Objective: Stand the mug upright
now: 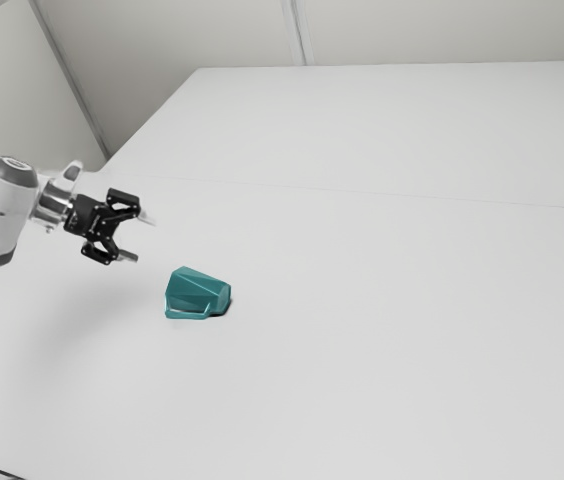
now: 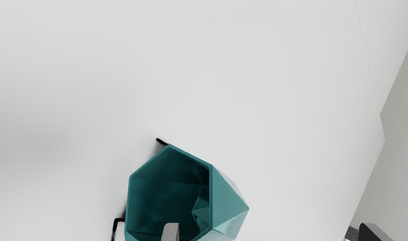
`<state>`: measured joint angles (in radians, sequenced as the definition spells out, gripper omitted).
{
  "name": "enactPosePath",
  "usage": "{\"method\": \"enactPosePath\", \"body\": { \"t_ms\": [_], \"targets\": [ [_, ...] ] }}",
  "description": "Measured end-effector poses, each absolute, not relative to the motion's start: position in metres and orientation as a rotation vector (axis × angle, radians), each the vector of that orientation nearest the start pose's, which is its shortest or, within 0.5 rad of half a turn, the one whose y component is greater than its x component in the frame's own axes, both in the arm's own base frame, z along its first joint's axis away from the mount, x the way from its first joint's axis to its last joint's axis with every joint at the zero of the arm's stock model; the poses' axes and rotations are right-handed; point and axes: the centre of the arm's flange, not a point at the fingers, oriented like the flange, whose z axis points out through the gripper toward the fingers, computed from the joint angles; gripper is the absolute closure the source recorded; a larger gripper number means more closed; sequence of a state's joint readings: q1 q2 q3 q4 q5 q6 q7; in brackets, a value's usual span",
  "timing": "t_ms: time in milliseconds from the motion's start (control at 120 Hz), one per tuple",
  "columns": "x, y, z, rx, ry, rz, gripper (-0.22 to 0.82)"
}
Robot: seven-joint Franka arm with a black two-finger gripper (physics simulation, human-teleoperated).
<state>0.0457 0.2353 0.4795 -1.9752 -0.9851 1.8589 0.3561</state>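
White table [image 1: 382, 320], took up most of the exterior view. Mug [image 1: 196, 290], teal, faceted, lay on its side on it, left of centre and a bit below mid-height in the exterior view; not upright. Mouth [image 2: 167, 190] faced the exterior view's left, base the right; what looked like the handle [image 1: 188, 317] ran along the mug's lower edge there. Handling, my guess: stiff, fairly light, ceramic or hard plastic, so wouldn't give under a squeeze; smooth facets could slip or roll, and if ceramic the rim [image 2: 210, 197] could chip. Best hold, I judged: the wall near the mouth, one finger inside and one out, or across the body; handle looked too low to be handy. My claw [image 1: 139, 238] was at the exterior view's left, just above mid-height, up and left of the mug with a gap between. Fingers [image 2: 171, 232] stood wide apart, nothing clamped, no contact; in the wrist view one overlapped the mouth, but that was line of sight.
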Motion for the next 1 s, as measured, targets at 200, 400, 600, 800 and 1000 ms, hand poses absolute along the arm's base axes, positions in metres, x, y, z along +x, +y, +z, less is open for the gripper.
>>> {"method": "enactPosePath", "body": {
  "t_ms": [200,400,600,800,1000],
  "targets": [
    [0.517,0.248,0.329,2.164,0.688,0.083,0.02],
    [0.5,0.255,0.33,2.145,0.544,0.047,0.02],
    [0.502,0.26,0.314,2.15,0.431,-0.02,0.02],
    [0.527,0.266,0.307,2.137,0.345,-0.004,0.02],
    [0.54,0.263,0.305,2.126,0.273,0.004,0.02]
  ]
}}
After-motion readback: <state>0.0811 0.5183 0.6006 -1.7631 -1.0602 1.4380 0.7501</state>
